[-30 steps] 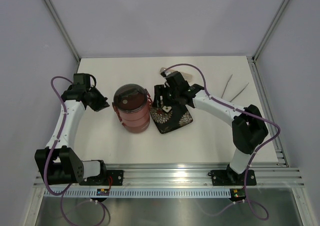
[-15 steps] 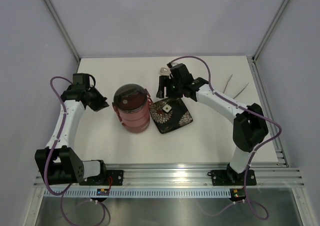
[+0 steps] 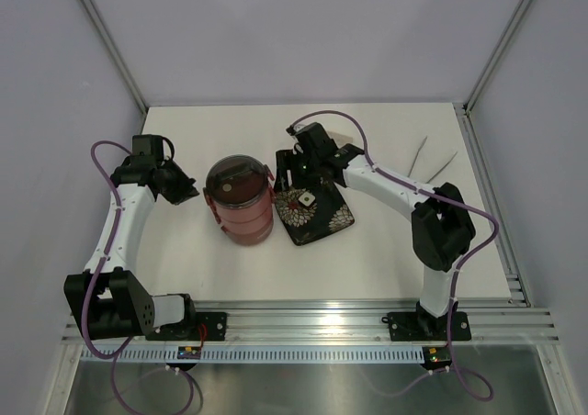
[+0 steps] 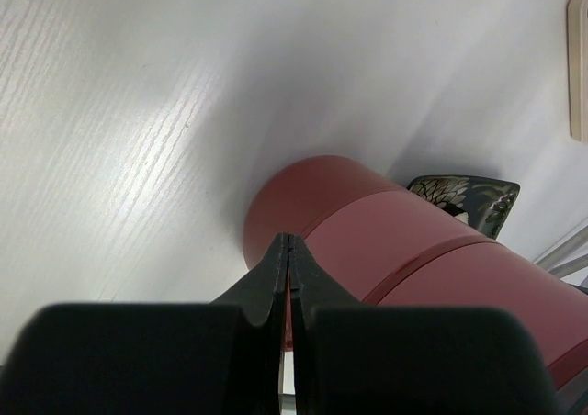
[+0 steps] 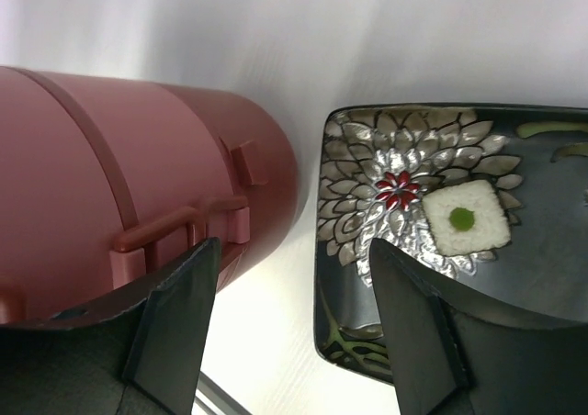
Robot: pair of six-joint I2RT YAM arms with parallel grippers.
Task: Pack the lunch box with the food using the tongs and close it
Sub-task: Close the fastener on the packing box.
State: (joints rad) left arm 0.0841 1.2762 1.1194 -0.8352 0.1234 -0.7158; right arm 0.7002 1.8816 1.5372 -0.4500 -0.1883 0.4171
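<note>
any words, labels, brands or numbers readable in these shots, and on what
None can be read.
Small coloured tags on the front rail: too small to read.
Lunch box and flower-patterned plate: no lettering visible.

left arm (image 3: pixel 121 227): elbow bent, forearm trailing back from the jaws | left gripper (image 4: pixel 289 246): jaws pressed together tip to tip | right arm (image 3: pixel 393 187): reaching far forward, long forearm behind the jaws | right gripper (image 5: pixel 292 250): jaws spread wide, both pads apart; seemingly pitched downward, though the overhead view leaves the tilt unclear
</note>
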